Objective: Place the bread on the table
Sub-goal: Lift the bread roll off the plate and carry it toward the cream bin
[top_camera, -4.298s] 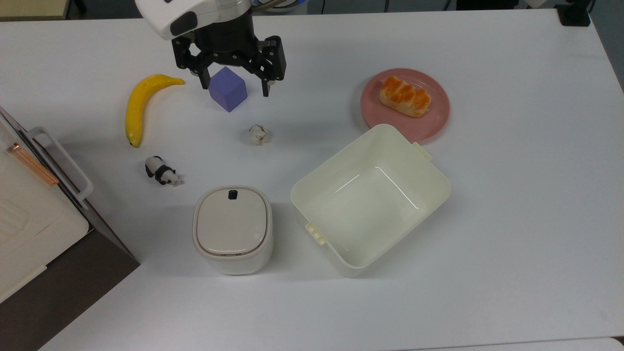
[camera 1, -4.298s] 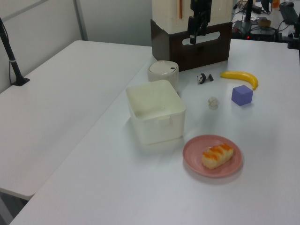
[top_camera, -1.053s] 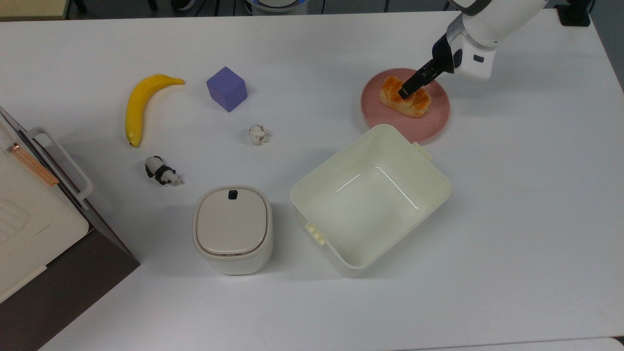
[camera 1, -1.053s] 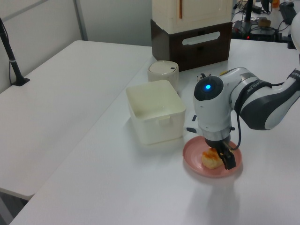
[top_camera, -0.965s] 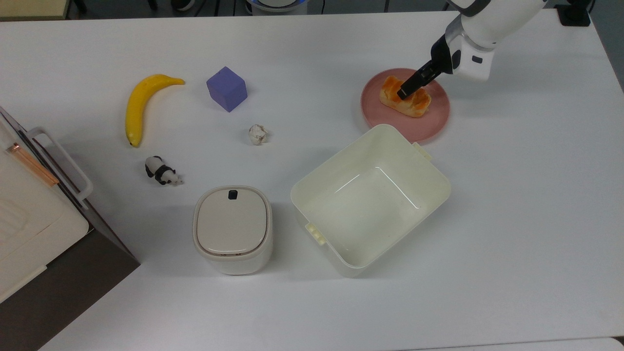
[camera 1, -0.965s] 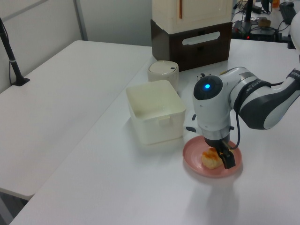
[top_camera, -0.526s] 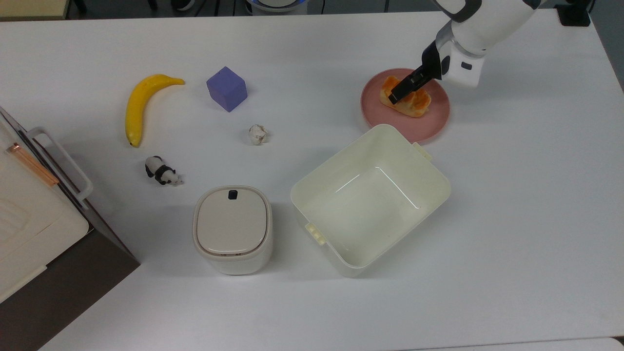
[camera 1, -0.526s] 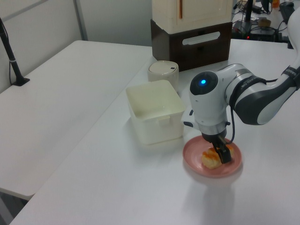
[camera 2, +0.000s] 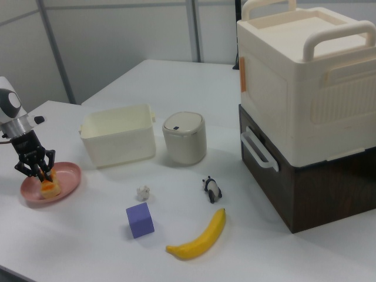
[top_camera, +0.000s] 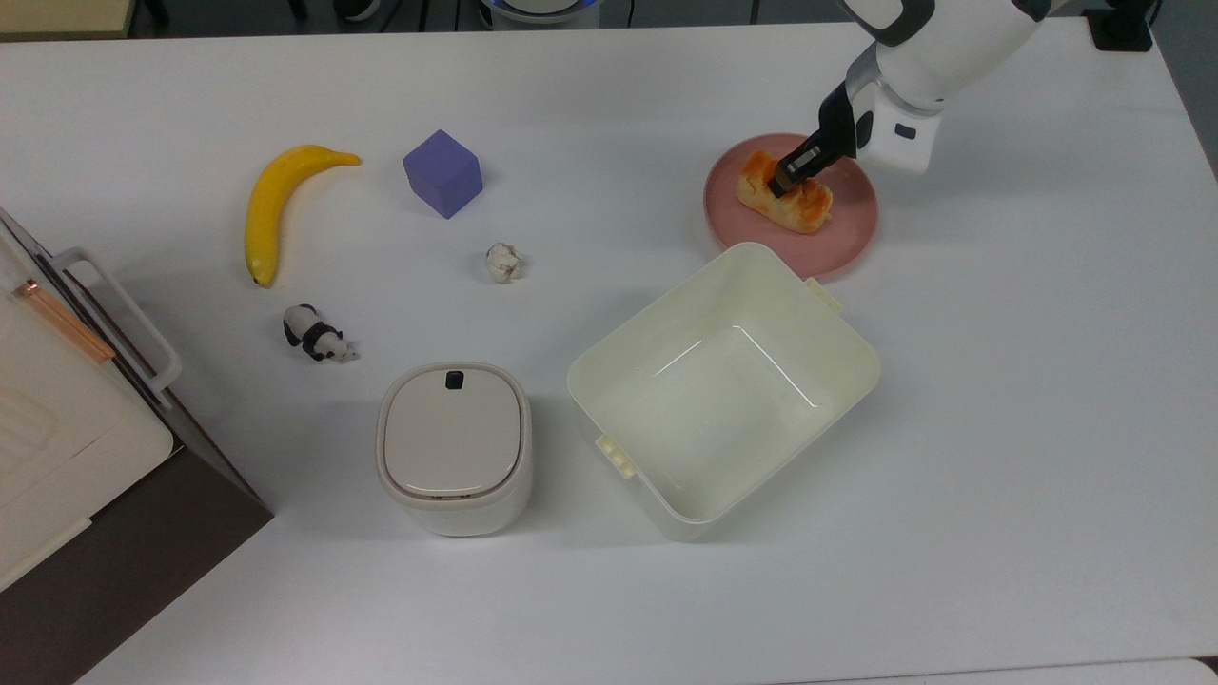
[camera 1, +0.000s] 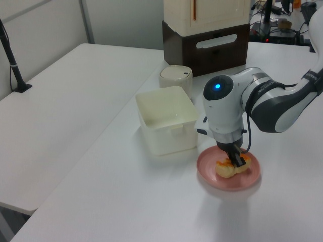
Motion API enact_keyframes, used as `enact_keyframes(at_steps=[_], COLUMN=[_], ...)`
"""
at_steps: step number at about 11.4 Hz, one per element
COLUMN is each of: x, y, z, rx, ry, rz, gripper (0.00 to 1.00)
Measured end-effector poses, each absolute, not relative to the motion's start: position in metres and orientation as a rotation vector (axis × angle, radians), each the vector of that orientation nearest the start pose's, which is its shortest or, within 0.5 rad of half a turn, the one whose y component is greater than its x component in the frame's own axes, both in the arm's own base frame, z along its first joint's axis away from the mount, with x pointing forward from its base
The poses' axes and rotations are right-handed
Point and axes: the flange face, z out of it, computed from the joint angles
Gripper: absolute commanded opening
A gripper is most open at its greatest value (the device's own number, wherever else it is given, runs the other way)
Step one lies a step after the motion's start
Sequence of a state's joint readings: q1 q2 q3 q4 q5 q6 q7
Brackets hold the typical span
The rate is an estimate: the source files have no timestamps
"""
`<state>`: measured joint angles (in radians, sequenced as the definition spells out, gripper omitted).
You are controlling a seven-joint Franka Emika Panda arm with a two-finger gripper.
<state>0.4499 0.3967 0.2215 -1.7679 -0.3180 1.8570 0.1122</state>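
A robotics lab, as I see it through my cameras: a long white table (top_camera: pixel 999 428) stands beside a second one (camera 1: pixel 60 126) against grey partition panels (camera 2: pixel 117 47), with cables and electronics (camera 1: pixel 282 20) crowding its far end in the left view. A black clamp-mounted pole (camera 1: pixel 12 60) rises at the left view's left. Spread out are test props: a toy panda (top_camera: pixel 317 335), a purple cube (top_camera: pixel 443 174) and a banana (top_camera: pixel 276 205).

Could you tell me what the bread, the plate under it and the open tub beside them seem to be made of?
The bread looks like a glazed bun or a foam replica: glossy orange top, pale sides. The plate looks like smooth pink plastic or ceramic, evenly coloured. The tub seems to be cream moulded plastic, with thin walls, a shiny floor and clip tabs.
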Motion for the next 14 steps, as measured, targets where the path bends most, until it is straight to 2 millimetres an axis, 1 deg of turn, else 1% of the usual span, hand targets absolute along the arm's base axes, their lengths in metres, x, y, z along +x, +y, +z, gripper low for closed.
enact_keyframes(at_steps=[2, 3, 4, 5, 6, 7, 8, 9, 10, 11, 12, 14], x=[0.506, 0.509, 0.513, 0.520, 0.525, 0.527, 0.526, 0.526, 0.529, 0.538, 0.550, 0.583], y=[0.354, 0.353, 0.351, 0.343, 0.336, 0.326, 0.315, 0.297, 0.278, 0.251, 0.220, 0.145], z=[0.326, 0.331, 0.344, 0.368, 0.397, 0.432, 0.459, 0.484, 0.500, 0.510, 0.513, 0.510], rx=[-3.224, -3.223, -3.221, -3.220, -3.210, -3.176, -3.148, -3.123, -3.117, -3.125, -3.138, -3.181], ry=[-1.154, -1.158, -1.164, -1.179, -1.191, -1.207, -1.231, -1.260, -1.260, -1.225, -1.165, -0.993], rz=[0.326, 0.308, 0.291, 0.290, 0.296, 0.320, 0.348, 0.382, 0.387, 0.380, 0.386, 0.341], gripper=[0.15, 0.15, 0.15, 0.15, 0.15, 0.15, 0.15, 0.15, 0.15, 0.15, 0.15, 0.15])
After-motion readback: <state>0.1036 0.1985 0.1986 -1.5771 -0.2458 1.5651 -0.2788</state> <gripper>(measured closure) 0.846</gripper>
